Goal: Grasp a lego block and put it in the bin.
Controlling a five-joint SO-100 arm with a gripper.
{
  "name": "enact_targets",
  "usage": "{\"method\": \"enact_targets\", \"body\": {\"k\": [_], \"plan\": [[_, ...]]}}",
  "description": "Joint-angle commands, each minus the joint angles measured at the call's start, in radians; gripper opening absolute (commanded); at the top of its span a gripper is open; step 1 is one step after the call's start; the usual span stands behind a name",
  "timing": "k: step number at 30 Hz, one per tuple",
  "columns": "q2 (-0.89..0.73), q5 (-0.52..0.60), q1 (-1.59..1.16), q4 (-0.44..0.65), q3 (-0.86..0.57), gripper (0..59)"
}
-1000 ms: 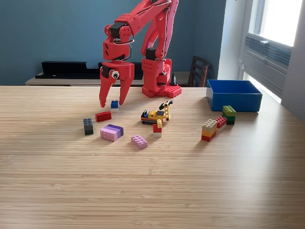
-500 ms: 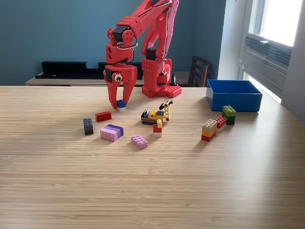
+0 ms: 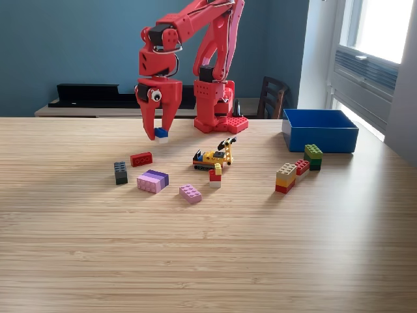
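In the exterior view, the desk [image 3: 208,261] has a wide bare area along its near edge, and the loose blocks lie in a band across its middle. The red gripper [image 3: 158,134] hangs above the desk near the far edge, its jaws closed on a small blue lego block [image 3: 160,133] lifted off the wood. The bin [image 3: 319,129] stands at the far right corner, well apart from the gripper. A red block [image 3: 141,158] lies just below the gripper.
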Motion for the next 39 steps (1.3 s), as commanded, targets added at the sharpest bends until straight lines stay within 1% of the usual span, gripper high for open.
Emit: {"method": "enact_targets", "body": {"k": [1, 4, 6, 8, 10, 14, 20, 26, 31, 39], "plan": [[0.018, -0.051, -0.081, 0.210, -0.396, 0.1], [0.015, -0.089, -0.199, 0.376, -0.578, 0.1], [0.014, -0.107, -0.295, 0.459, -0.661, 0.1], [0.012, -0.121, -0.410, 0.515, -0.707, 0.1], [0.012, -0.120, -0.526, 0.548, -0.726, 0.1], [-0.021, -0.087, -0.758, 0.569, -0.733, 0.1], [-0.175, -0.043, -1.118, 0.577, -0.738, 0.1], [-0.330, -0.044, -1.433, 0.588, -0.804, 0.1], [-0.434, -0.057, -1.631, 0.615, -0.881, 0.1], [-0.535, -0.092, -1.847, 0.620, -0.887, 0.1]]}}
